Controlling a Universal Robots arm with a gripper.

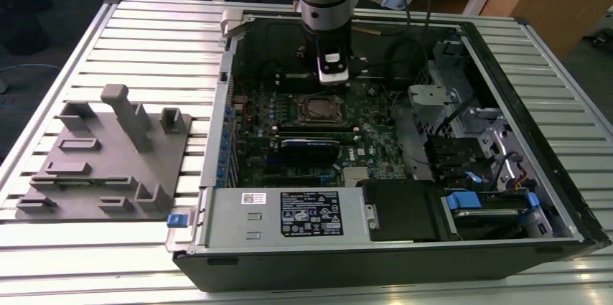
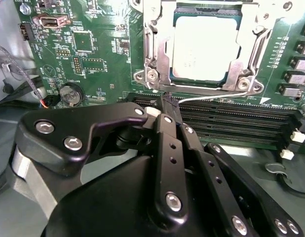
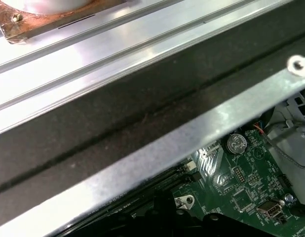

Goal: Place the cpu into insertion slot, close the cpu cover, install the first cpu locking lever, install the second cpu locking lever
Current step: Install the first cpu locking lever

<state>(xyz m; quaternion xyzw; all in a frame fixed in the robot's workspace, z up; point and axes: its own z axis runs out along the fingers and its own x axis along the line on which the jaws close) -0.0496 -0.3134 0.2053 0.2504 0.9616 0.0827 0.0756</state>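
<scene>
Ribbed metal worktop (image 1: 143, 32) carries an open computer case (image 1: 536, 240). On its green board (image 2: 93, 64) the cpu (image 2: 206, 49) lies inside the insertion slot (image 1: 321, 110), and the cpu cover (image 2: 160, 54) lies flat around it. In the second wrist view the black fingers (image 2: 165, 133) are together, their tips just at the end of a thin wire lever (image 2: 216, 95) beside the slot; whether they pinch it, I cannot tell.

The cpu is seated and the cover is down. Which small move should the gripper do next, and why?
Probably ease the wire lever down a little: the shut gripper sits at its end beside the closed cpu cover, which lies over the seated cpu, and whether the lever is hooked yet cannot be seen.
</scene>
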